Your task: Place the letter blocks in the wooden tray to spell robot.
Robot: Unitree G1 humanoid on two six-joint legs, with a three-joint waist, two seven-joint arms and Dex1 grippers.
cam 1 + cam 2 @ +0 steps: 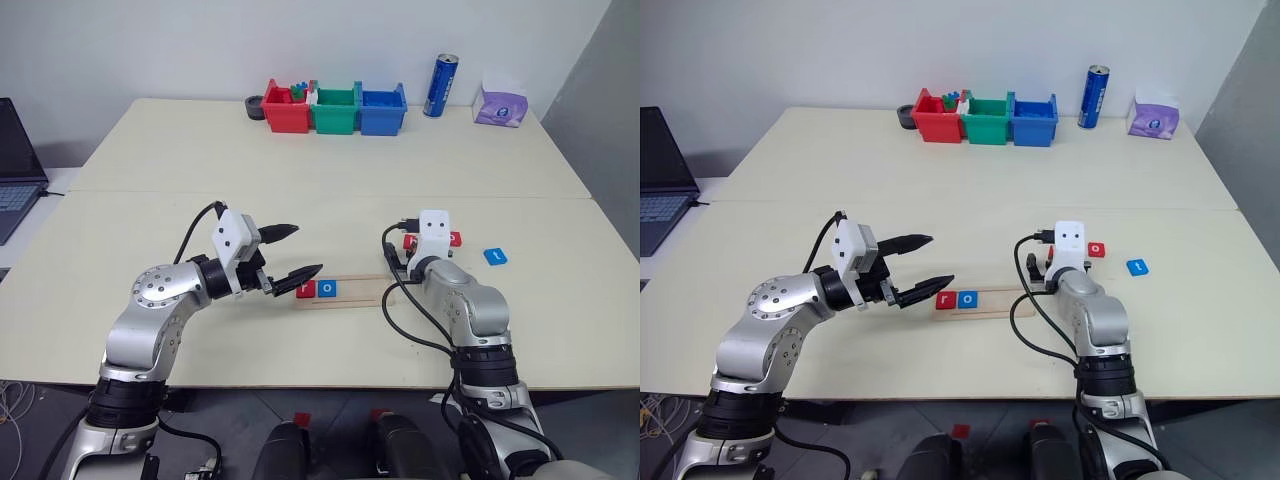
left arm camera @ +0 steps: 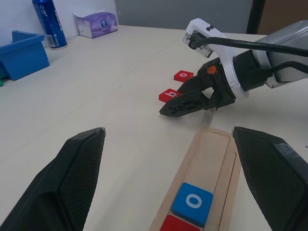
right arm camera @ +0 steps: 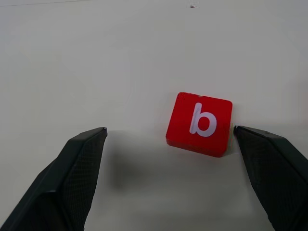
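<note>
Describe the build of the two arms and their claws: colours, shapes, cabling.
Both arms are rounded silver-grey shells with black joints. Each wrist bears a white boxy camera housing. The left claw and right claw each have two black tapering fingers with textured pads. Black cables loop along both forearms; an orange spot marks the right wrist.

Clutter along the far edge of the counter [image 1: 200, 150]

Red bin [image 1: 285, 110], green bin [image 1: 335, 112], blue bin [image 1: 383, 112] top centre; blue can [image 1: 441, 85], tissue pack [image 1: 500, 105] upper right; laptop [image 1: 15, 165] far left.

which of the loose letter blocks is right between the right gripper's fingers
The red b block, lying flat on the table between the open right gripper. The red o block and blue t block lie farther off.
</note>
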